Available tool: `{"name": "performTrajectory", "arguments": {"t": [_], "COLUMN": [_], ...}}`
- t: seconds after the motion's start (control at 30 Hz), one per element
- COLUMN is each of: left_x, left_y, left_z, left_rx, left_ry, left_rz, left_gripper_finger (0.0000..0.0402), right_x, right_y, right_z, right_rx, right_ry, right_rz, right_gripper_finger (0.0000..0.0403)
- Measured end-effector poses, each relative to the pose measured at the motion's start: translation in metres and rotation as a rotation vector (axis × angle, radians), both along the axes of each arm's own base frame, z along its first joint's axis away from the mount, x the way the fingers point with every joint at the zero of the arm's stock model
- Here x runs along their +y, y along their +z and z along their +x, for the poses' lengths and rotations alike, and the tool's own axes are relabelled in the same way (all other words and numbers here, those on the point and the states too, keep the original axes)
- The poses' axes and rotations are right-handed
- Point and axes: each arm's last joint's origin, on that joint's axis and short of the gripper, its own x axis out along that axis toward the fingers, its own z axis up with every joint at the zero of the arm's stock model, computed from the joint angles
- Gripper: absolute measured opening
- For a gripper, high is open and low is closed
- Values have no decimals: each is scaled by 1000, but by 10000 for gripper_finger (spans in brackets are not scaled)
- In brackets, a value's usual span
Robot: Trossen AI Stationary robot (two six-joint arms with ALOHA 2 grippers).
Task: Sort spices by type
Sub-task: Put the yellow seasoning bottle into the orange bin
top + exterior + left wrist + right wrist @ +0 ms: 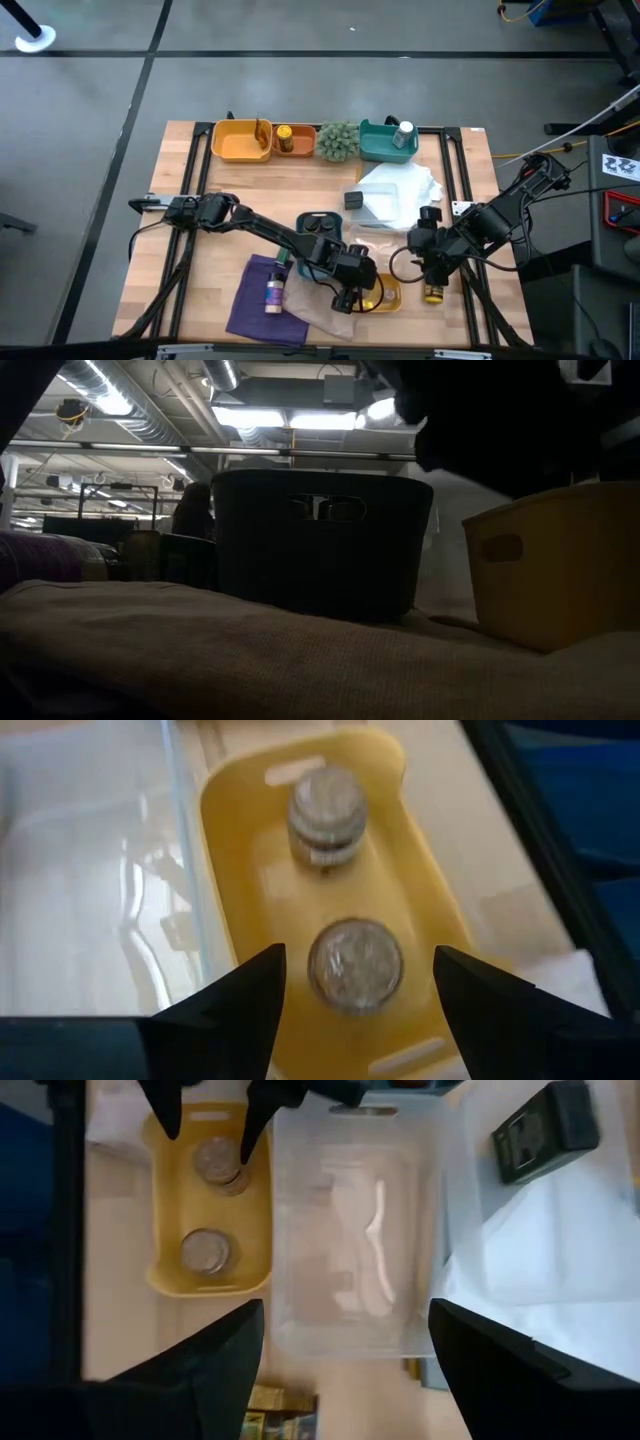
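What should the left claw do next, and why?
Probably lift straight up out of the yellow tray. The left gripper is open, its fingers apart on either side of a silver-lidded jar that stands in the tray without touching it, so that jar looks set down. A second jar stands close behind, so rising straight should avoid bumping either.
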Motion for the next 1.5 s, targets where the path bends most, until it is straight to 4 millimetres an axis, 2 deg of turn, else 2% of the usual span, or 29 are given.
{"name": "performTrajectory", "arguments": {"t": [0.23,0.4,0.5,0.6,0.8,1.0,1.13,1.27,1.5], "left_x": [-1,6,15,30,82,125,141,145,135], "left_y": [41,74,85,94,125,137,138,138,138], "left_z": [2,-8,-15,-23,-32,-35,-34,-34,-34], "left_rx": [-33,33,78,101,83,62,60,57,59], "left_ry": [-17,-49,-100,-125,-96,-104,-85,-82,-96], "left_rz": [2,54,112,150,170,127,107,99,92], "left_gripper_finger": [238,237,237,237,237,237,237,237,237], "right_x": [2,3,2,-1,1,21,37,55,88], "right_y": [-1,-1,-1,-3,-5,-6,-12,-24,-58], "right_z": [-2,-2,-4,-9,-22,-39,-47,-50,-47], "right_rx": [62,89,119,182,229,157,163,207,369], "right_ry": [-62,-130,-146,-155,-161,-80,-3,113,418], "right_rz": [113,167,171,150,69,0,-50,-118,-254], "right_gripper_finger": [282,282,282,282,282,282,282,282,282]}}
